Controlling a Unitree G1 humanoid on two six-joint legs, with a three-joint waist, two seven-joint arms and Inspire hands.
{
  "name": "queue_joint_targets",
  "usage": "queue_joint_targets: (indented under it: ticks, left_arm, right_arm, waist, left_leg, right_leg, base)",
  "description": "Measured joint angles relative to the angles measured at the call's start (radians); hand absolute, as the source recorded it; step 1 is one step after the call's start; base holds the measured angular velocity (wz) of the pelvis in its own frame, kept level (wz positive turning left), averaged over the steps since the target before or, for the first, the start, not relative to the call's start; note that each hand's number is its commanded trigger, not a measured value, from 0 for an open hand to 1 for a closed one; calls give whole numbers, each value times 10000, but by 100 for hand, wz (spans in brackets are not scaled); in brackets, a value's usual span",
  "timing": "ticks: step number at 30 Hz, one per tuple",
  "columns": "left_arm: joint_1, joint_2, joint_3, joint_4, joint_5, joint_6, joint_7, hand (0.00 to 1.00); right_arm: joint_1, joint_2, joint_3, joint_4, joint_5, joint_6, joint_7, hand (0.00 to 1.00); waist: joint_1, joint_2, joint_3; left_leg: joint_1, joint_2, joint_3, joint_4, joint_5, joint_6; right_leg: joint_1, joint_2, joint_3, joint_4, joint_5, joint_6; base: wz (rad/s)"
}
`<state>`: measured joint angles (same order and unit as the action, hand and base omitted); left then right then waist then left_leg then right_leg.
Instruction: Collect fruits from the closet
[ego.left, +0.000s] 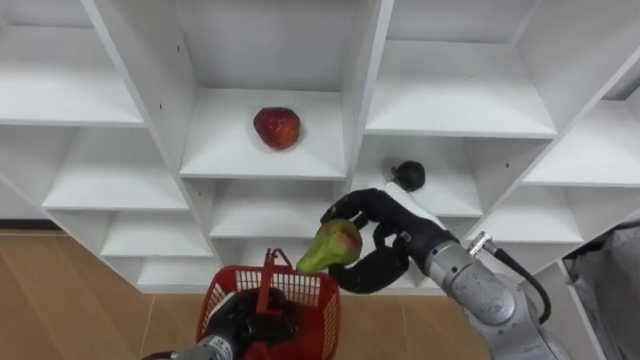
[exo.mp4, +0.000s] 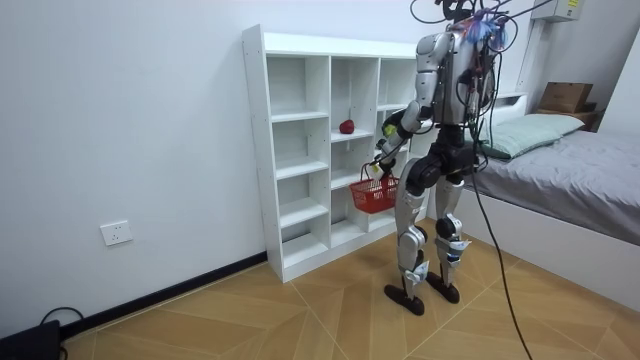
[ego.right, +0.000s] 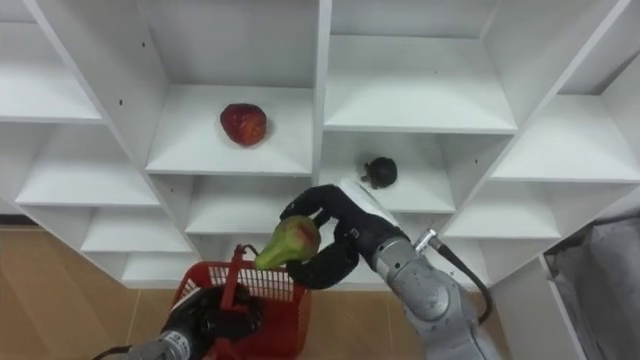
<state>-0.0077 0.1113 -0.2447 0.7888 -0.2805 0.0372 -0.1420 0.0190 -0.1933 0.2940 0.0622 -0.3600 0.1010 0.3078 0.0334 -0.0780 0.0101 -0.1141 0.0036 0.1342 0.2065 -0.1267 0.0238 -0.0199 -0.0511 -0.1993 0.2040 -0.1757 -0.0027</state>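
Observation:
My right hand is shut on a green pear with a reddish blush, held just above the far rim of the red basket. My left hand is shut on the basket's red handle, holding the basket in front of the white closet. A red apple lies on the middle shelf. A dark round fruit sits on the shelf one compartment to the right and lower.
The closet's other compartments hold nothing. I stand on wooden floor facing the shelves, with a bed at the room view's right. A grey object shows at the lower right of the eye views.

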Motion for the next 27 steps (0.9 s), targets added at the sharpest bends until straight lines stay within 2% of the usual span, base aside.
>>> queue_joint_targets:
  ticks: [5,21,27]
  left_arm:
    - [1,17,-121,13,101,4,30,100]
    - [-25,-2,-121,202,101,1,37,100]
    - [-98,-64,-103,202,108,1,34,100]
  right_arm:
    - [-42,38,168,1035,-5,8,-297,100]
    - [-92,46,393,1308,40,3,-706,100]
    - [-132,78,389,1737,-321,4,-756,100]
  waist:
    - [99,12,9]
    - [251,34,61]
    - [249,23,68]
  left_leg:
    - [-180,3,-5,92,2,5]
    - [-396,2,-25,118,2,5]
    - [-508,0,-89,172,1,6]
  right_leg:
    - [-134,0,-30,13,3,-5]
    - [-316,3,-77,9,4,-7]
    - [-361,-9,-243,4,4,-6]
  base:
    - [2]
    - [0]
    - [5]
